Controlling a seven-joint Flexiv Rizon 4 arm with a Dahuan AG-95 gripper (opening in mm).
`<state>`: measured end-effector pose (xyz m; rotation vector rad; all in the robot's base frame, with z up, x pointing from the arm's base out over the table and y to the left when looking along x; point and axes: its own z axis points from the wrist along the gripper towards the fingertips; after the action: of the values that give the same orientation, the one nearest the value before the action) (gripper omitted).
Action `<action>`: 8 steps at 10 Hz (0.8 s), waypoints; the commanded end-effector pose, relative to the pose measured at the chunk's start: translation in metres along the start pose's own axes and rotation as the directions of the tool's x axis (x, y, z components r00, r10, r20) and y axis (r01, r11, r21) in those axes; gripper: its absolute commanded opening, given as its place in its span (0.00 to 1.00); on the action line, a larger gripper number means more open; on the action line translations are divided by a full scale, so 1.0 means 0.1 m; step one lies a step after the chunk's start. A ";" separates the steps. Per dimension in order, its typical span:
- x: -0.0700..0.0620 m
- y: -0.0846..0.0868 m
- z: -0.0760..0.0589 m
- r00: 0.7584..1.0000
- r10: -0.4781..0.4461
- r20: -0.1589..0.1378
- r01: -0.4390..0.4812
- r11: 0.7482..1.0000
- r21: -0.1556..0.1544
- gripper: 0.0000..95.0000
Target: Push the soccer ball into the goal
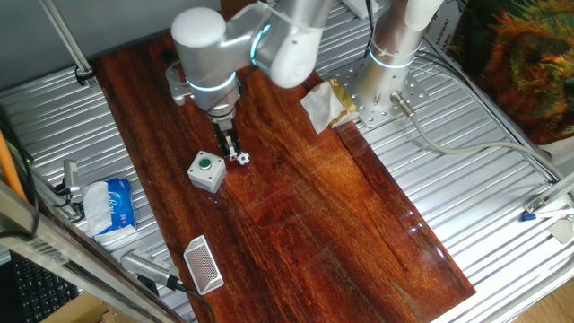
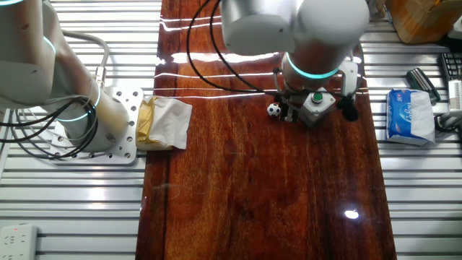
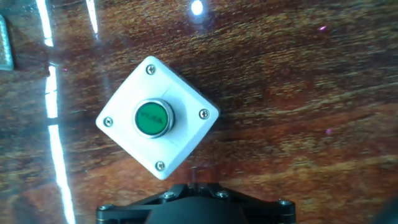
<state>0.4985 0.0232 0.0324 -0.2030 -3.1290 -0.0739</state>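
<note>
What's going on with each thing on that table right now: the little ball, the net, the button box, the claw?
soccer ball: on the wood, beside the fingertips, outside the goal.
goal: lying at the table's near edge, nothing in it.
button box: upright, button not touched.
gripper: lowered next to the ball; open or shut unclear.

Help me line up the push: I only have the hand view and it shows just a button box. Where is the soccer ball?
Observer: The soccer ball lies on the wood right beside the tool, on the side away from the button box.
Operator: Is the tool touching it?
Observer: In both fixed views they look very close, but I cannot tell whether they touch.
Operator: And the goal?
Observer: The goal is near the table's edge, well past the button box as seen from the ball, but the box sits well to one side of the straight line between them.
</note>
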 end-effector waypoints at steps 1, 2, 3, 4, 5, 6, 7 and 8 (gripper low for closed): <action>0.04 -0.12 -0.12 0.999 -0.044 -0.026 0.044 0.999 0.014 0.00; 0.04 -0.14 -0.14 0.998 -0.048 -0.032 0.049 0.999 0.016 0.00; 0.04 -0.15 -0.13 0.998 -0.050 -0.036 0.050 0.999 0.017 0.00; 0.04 -0.16 -0.11 0.998 -0.049 -0.037 0.050 0.999 0.015 0.00; 0.03 -0.17 -0.08 0.998 -0.050 -0.035 0.050 0.999 0.013 0.00; 0.03 -0.18 -0.06 0.998 -0.050 -0.033 0.050 0.999 0.013 0.00; 0.02 -0.19 -0.03 0.998 -0.051 -0.034 0.052 0.999 0.011 0.00; 0.02 -0.20 -0.02 0.998 -0.055 -0.037 0.055 0.998 0.010 0.00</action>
<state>0.4934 0.0025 0.0325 -0.1145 -3.1061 -0.0503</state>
